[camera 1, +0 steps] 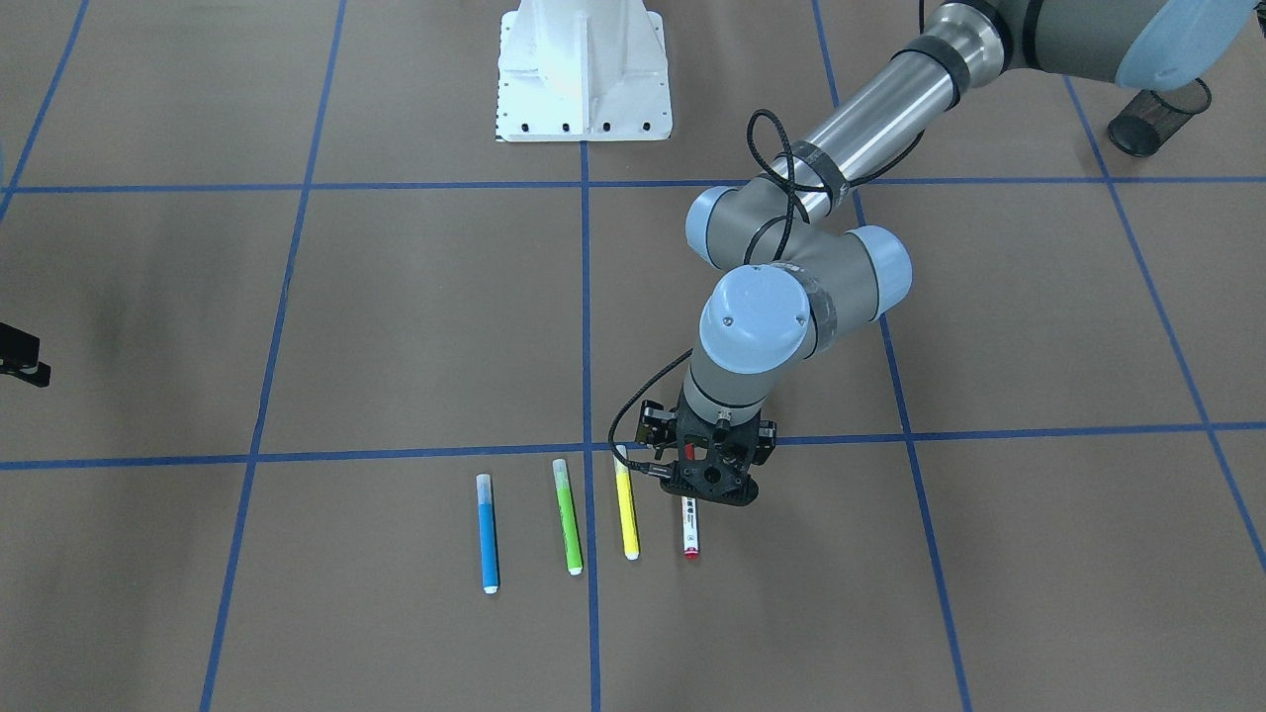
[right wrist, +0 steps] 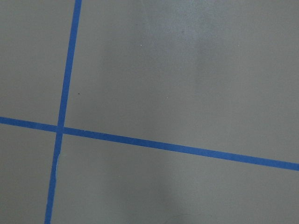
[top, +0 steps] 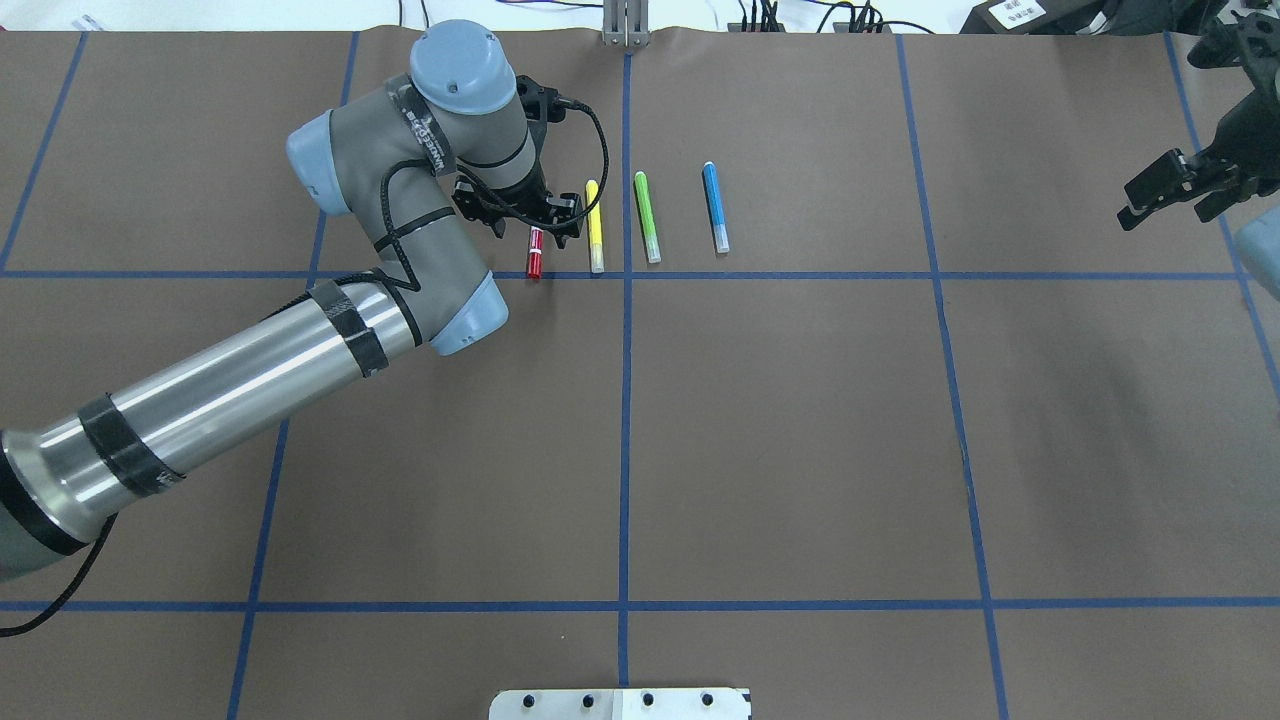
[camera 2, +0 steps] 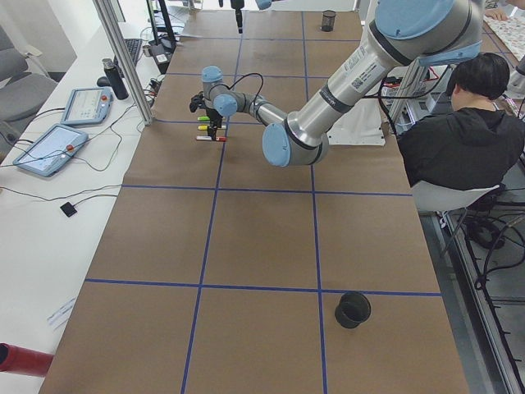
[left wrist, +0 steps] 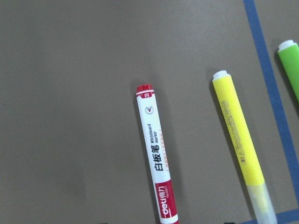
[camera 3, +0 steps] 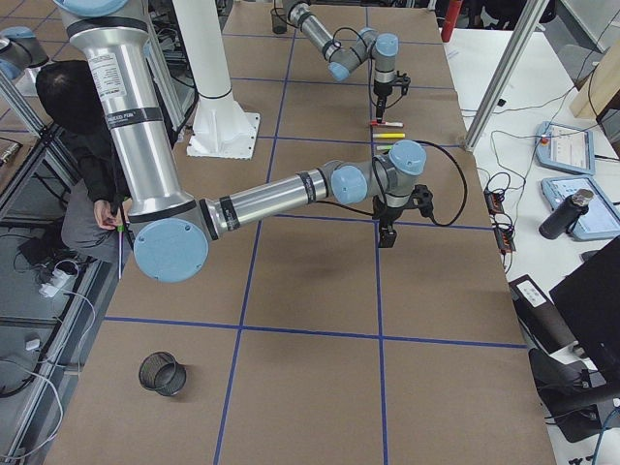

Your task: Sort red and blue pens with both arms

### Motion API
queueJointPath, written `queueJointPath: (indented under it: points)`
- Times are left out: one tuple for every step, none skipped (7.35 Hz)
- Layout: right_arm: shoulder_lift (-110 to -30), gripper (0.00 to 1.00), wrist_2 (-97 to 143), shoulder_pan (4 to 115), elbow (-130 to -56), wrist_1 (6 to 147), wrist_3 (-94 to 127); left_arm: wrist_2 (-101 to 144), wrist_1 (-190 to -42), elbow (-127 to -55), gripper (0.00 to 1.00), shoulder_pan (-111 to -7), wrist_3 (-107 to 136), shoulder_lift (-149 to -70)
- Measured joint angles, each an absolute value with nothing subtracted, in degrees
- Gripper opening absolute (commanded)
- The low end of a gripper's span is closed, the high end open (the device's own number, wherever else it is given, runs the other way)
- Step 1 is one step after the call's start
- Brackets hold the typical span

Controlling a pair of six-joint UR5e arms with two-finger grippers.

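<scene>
Over the red marker [top: 535, 258]: left gripper [top: 525, 225], jaws spread wide, holding nothing
Row on the table [top: 780, 420]: red marker, yellow pen [top: 594, 225], green pen [top: 647, 215], blue pen [top: 714, 205], lying flat, side by side, none touching
Right gripper [top: 1165, 195]: far right, well apart from the pens, jaws apart, empty

Red marker [left wrist: 156, 158] seen lying flat on brown surface [left wrist: 70, 116]; yellow pen [left wrist: 238, 140] beside, apart; green pen [left wrist: 292, 65] beyond blue tape line [left wrist: 268, 79].
</scene>
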State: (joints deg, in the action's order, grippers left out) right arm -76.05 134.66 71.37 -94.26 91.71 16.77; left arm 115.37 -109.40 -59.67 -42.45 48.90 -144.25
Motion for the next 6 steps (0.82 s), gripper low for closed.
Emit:
queueJointPath:
  points:
    - [-76.3, 1.00, 134.7, 71.4, -94.2, 91.7, 16.7, 115.1, -109.8, -59.2, 0.72, -42.2, 50.0, -144.4]
    - [-76.4, 1.00, 134.7, 71.4, -94.2, 91.7, 16.8, 115.0, -109.9, -58.9, 0.70, -42.0, 50.7, -144.4]
    - [-76.5, 1.00, 134.6, 71.4, -94.2, 91.7, 16.7, 115.0, -110.0, -58.5, 0.67, -41.9, 51.2, -144.4]
    - [-76.6, 1.00, 134.6, 71.4, -94.3, 91.7, 16.7, 115.0, -110.0, -58.2, 0.61, -41.9, 51.4, -144.4]
    - [-76.6, 1.00, 134.6, 71.4, -94.3, 91.7, 16.6, 115.0, -110.0, -58.0, 0.57, -41.8, 51.5, -144.4]
    - [-76.7, 1.00, 134.7, 71.4, -94.3, 91.7, 16.6, 115.0, -110.0, -57.7, 0.55, -41.8, 51.5, -144.4]
